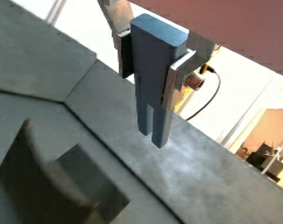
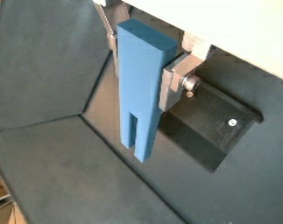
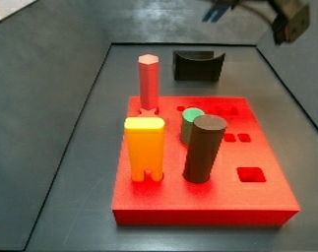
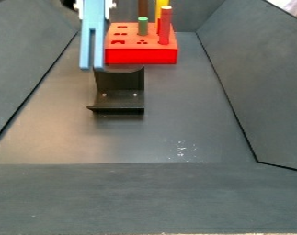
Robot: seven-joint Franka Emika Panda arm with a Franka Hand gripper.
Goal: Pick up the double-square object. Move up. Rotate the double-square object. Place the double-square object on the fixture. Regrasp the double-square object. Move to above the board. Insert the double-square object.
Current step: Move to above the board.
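floor [image 4: 176, 128]: dark grey | on it: board [image 3: 201, 202], fixture [image 3: 198, 66]

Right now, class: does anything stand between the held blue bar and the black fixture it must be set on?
Nothing visible does. The hand holds the double-square object upright above the fixture, with open air beneath it; the board with its pegs lies behind.

Hand [image 2: 167, 74]: two-finger parallel-jaw type, seen close in both wrist views. Fingers [image 2: 176, 80]: flat silver metal plates with a brushed finish and squared edges; a stepped notch is cut in the edge of one plate. A round fastener head [image 2: 190, 85], brownish, sits on the outer face of a plate. In a side view the hand [image 3: 260, 14] appears as a dark, blurred body with olive-grey housing at the frame's upper edge.
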